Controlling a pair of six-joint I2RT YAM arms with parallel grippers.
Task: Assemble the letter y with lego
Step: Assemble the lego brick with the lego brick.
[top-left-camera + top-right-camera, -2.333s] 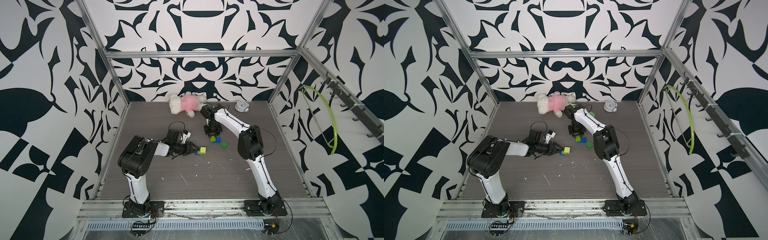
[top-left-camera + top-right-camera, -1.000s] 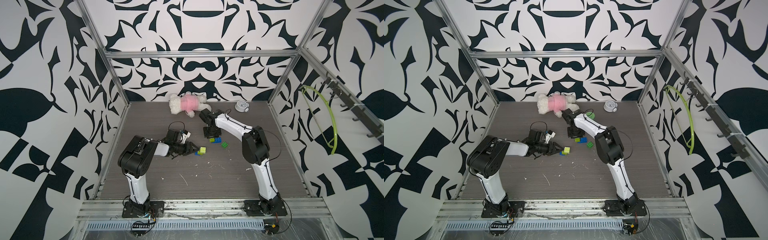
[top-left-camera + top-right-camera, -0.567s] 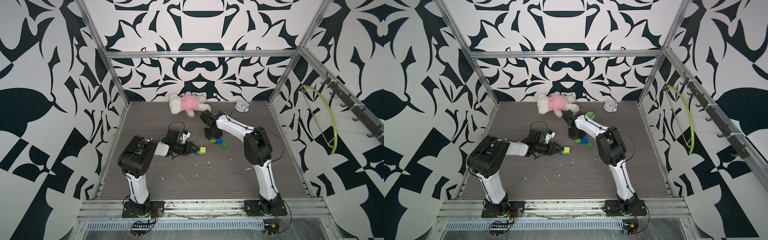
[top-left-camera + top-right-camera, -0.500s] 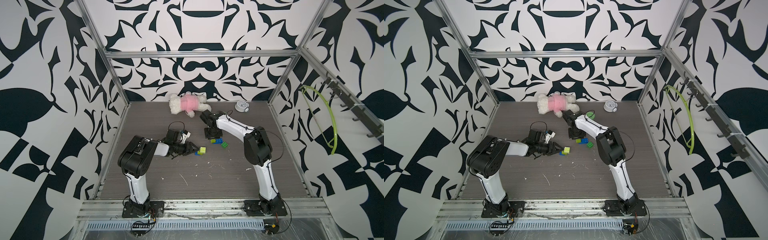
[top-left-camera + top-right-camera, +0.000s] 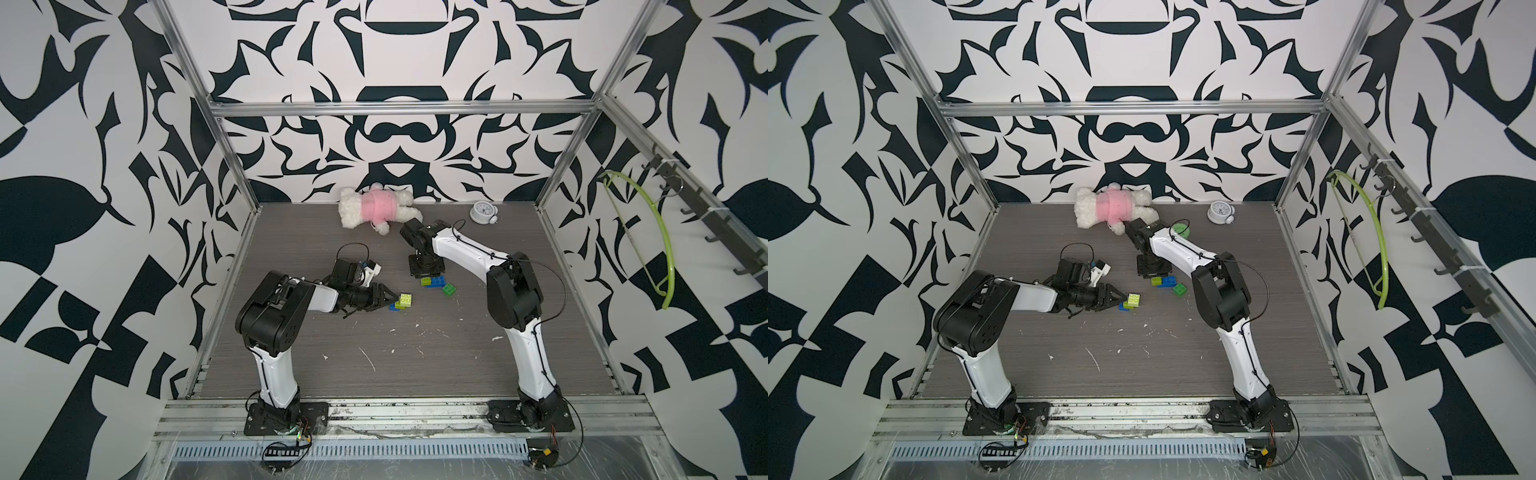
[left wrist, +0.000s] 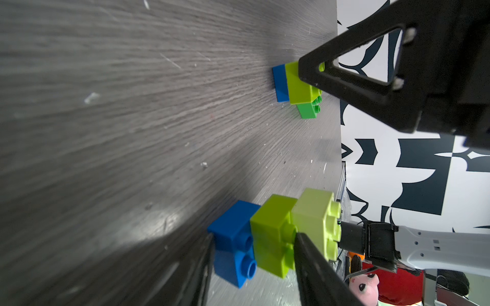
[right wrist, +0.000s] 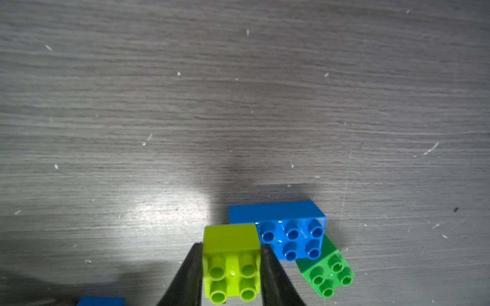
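The lego sits in two small clusters around the middle of the grey table (image 5: 415, 365), and they do not make a Y yet. Over the farther, right-hand cluster the right gripper (image 7: 231, 246) comes straight down, its two black fingers (image 7: 195, 267) tight against opposite sides of a lime green brick (image 7: 232, 275), pinching it. That brick sits on the left end of the wide blue brick (image 7: 275, 212), studs up. The dark green brick (image 7: 328, 275) lies flat on the table at a slant, touching the wide blue one's near right corner. A little nearer and to the left stands a short stack: the small blue brick (image 6: 233, 238) at the bottom, a second lime green brick (image 6: 270, 233) on it, and the pale yellow brick (image 5: 406, 298) on top. The left gripper (image 6: 298, 153) lies low along the table and points right at this stack. Its fingers (image 6: 313, 265) are about half open with part of the stack between them, and one tip is right up against the stack. From here I cannot tell whether it actually touches. Against the far wall lie a white plush toy in pink (image 5: 376, 205) and a small clock (image 5: 482, 212), well apart from the bricks.
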